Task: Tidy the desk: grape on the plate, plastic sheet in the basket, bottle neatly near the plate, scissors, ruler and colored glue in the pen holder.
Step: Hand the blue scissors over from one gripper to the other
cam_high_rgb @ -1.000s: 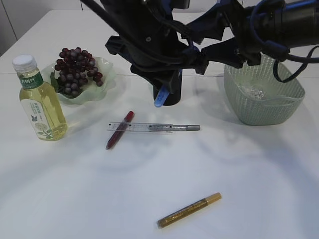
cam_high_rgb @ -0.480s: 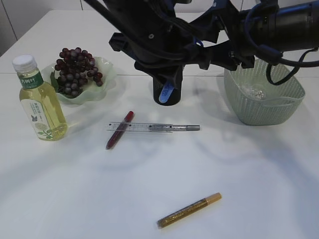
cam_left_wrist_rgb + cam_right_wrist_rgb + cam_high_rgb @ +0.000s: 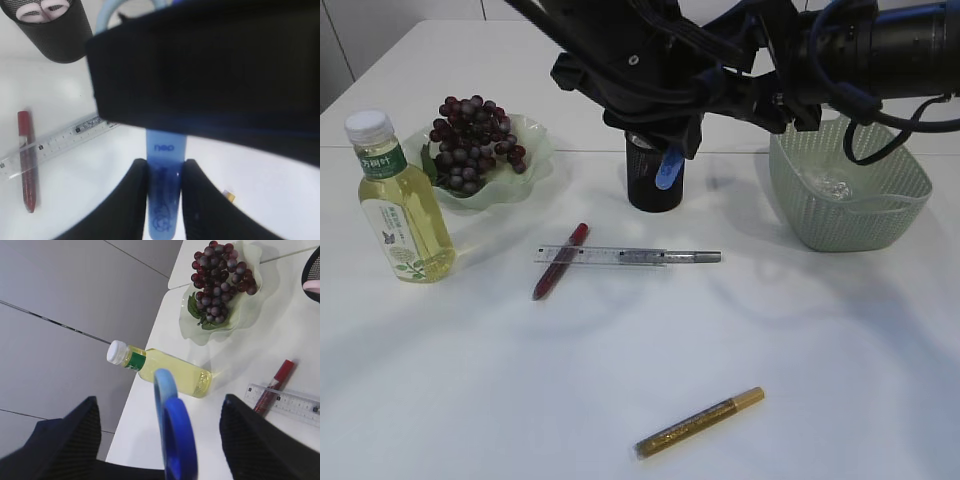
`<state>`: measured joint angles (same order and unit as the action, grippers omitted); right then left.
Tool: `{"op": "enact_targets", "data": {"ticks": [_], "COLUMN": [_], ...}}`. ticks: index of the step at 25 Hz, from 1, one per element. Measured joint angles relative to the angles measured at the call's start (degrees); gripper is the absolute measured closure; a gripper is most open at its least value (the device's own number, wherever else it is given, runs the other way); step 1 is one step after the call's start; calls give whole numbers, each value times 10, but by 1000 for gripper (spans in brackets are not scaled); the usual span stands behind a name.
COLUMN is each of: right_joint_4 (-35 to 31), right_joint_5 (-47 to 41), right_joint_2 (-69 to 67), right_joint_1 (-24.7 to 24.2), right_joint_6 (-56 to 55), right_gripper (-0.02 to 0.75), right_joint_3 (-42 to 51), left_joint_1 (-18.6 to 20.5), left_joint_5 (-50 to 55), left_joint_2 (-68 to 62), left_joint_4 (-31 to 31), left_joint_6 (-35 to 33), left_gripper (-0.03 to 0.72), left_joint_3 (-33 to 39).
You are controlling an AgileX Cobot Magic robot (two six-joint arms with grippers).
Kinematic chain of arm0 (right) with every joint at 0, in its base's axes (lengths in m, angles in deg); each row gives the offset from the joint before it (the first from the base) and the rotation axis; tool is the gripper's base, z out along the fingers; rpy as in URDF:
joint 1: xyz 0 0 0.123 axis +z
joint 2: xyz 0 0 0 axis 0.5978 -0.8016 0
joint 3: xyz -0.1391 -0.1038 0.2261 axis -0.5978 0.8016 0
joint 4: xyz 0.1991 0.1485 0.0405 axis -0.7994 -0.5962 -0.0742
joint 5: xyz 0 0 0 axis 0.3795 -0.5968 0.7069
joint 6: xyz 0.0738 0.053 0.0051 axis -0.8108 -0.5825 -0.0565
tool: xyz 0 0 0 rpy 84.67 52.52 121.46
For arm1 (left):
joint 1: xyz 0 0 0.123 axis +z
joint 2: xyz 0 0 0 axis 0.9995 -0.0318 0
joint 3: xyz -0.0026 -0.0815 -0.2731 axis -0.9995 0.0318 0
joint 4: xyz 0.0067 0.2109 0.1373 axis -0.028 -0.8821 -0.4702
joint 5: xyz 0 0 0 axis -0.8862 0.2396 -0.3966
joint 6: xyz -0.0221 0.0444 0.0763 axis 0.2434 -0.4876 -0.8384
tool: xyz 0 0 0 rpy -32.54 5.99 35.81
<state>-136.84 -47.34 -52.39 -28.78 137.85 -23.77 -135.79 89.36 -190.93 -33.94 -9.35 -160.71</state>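
scissors [image 3: 667,170] clenched in the left end effector [image 3: 164,195] got lifted back off the pen holder [image 3: 653,188] just below, still not dropped in; right end effector [image 3: 160,440] left wide open, empty

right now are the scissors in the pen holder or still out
Out. The left end effector grips the sheathed blue scissors above the table; in the exterior view they hang beside the black pen holder's rim, not inside.

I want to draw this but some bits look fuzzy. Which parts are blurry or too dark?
Left wrist view: the big black block across the top is dark and blurred, and the fingers pinching the blue scissors are soft. Right wrist view: the scissors handle is fuzzy, while the grapes look sharp. Exterior view: the arms are very dark; the table is bright with pale shadows.
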Motion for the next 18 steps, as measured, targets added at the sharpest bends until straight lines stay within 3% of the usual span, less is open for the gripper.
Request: {"op": "enact_targets", "data": {"ticks": [13,18], "right_joint_4": [-8,-8], "right_joint_5": [-4,-9], "right_joint_2": [0,0], "right_joint_1": [0,0], "right_joint_6": [2,2], "right_gripper": [164,279], "right_joint_3": [0,0], "left_joint_1": [0,0], "left_joint_5": [-29,-34], "left_joint_2": [0,0], "left_joint_4": [0,0], "left_joint_6": [0,0], "left_gripper": [538,538], "left_joint_3": [0,0]}}
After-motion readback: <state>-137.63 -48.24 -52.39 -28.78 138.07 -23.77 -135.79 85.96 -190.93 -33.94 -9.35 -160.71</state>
